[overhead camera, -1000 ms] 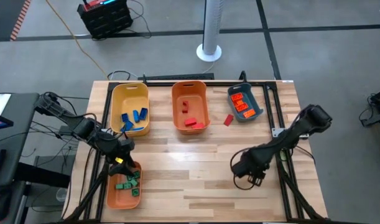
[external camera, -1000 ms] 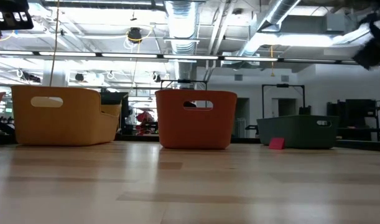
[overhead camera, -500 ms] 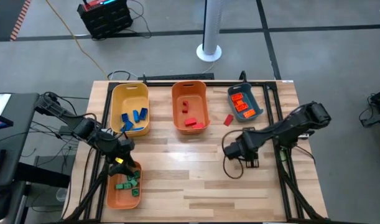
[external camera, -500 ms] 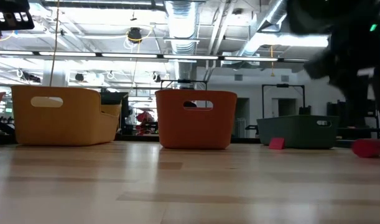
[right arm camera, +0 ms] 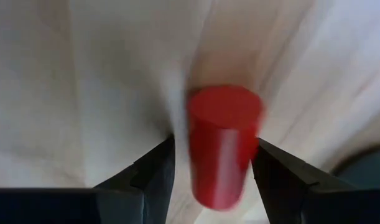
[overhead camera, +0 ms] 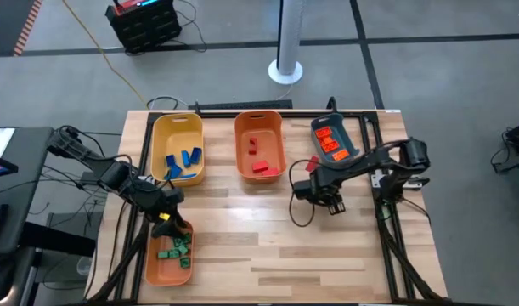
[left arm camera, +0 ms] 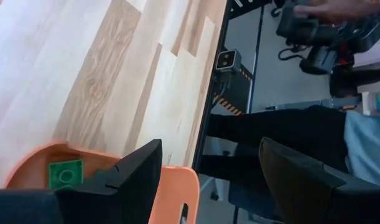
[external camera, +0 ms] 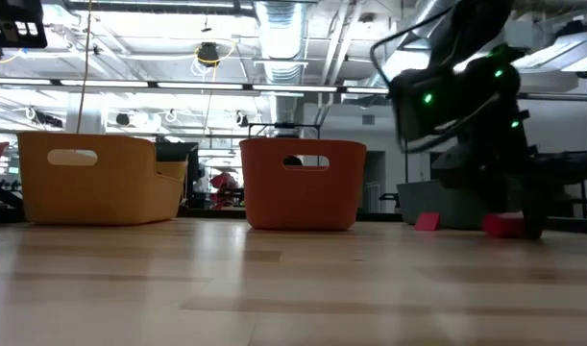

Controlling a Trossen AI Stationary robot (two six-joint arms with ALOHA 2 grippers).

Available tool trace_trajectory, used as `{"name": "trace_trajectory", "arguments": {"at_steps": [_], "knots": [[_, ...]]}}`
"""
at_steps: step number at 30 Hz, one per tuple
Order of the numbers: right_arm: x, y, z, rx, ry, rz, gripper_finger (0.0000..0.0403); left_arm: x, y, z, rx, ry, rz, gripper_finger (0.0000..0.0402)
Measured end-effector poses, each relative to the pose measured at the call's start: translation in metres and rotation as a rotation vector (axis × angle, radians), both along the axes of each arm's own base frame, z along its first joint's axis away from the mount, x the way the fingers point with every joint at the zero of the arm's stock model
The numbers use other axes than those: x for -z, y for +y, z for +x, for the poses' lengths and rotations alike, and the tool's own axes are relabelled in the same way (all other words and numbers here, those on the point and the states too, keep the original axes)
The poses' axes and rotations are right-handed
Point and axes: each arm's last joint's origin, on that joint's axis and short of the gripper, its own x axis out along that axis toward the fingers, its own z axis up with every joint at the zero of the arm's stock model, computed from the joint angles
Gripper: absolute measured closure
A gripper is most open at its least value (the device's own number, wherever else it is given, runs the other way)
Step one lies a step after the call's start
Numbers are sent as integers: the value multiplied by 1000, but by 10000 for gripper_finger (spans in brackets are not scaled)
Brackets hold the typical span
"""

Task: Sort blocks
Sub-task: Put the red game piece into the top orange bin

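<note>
My right gripper (overhead camera: 310, 181) hangs low over the table's right half, just near of the teal bin (overhead camera: 348, 136), and has its fingers around a red block (right arm camera: 224, 143). That block also shows in the low view (external camera: 502, 225). A second red block (overhead camera: 312, 162) lies flat on the wood close by, untouched. Sorted blocks lie in the bins: blue ones (overhead camera: 183, 161), red ones (overhead camera: 257, 157), orange ones (overhead camera: 331, 143) and green ones (overhead camera: 174, 246). My left gripper (overhead camera: 166, 214) waits open above the far end of the near-left orange bin (overhead camera: 153, 268), nothing between its fingers (left arm camera: 146, 174). My right gripper has the red block between its two fingers, one finger (right arm camera: 277, 177) against its side (right arm camera: 255, 149); a thin pale gap shows beside the other finger. The fingers come steeply from above. The block sits just above the wood; whether it touches the table I cannot tell.
The yellow bin (overhead camera: 161, 127) and the middle orange bin (overhead camera: 240, 136) stand along the far edge. Bare wood fills the middle and near right of the table (overhead camera: 267, 246). A black frame rail (overhead camera: 386, 221) runs down the table's right side.
My right gripper has swung from the near right toward the far edge and leftward, up to the teal bin and the loose red block. It has sunk close to the table and rolled about its own line. The red block between its fingers has travelled with it.
</note>
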Motion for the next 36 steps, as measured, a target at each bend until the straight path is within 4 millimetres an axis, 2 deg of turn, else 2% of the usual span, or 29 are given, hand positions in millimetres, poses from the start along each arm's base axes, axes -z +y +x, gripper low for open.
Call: {"name": "trace_trajectory", "arguments": {"at_steps": [7, 15, 18, 21, 24, 30, 33, 36], "knots": [[15, -12, 5, 2, 47, 30, 194, 0, 0, 0, -29, 26, -36, 141], [4, -12, 19, 65, -20, 56, 292, 0, 0, 0, -28, 25, -34, 141], [-6, -10, 31, 130, -119, 119, 310, 0, 0, 0, -20, 17, -22, 141], [-23, -7, 37, 194, -217, 198, 310, 0, 0, 0, -25, 14, -17, 141], [-49, -4, 40, 239, -364, 289, 304, 0, 0, 0, -25, 8, -9, 141], [-115, -1, 42, 309, -827, 468, 302, 0, 0, 0, -25, 5, -7, 141], [-144, -8, 47, 367, -1083, 525, 302, 0, 1, 0, -30, 4, -4, 141], [-161, -22, 58, 442, -1290, 560, 302, 0, 2, 1, -61, -7, 14, 141]]}}
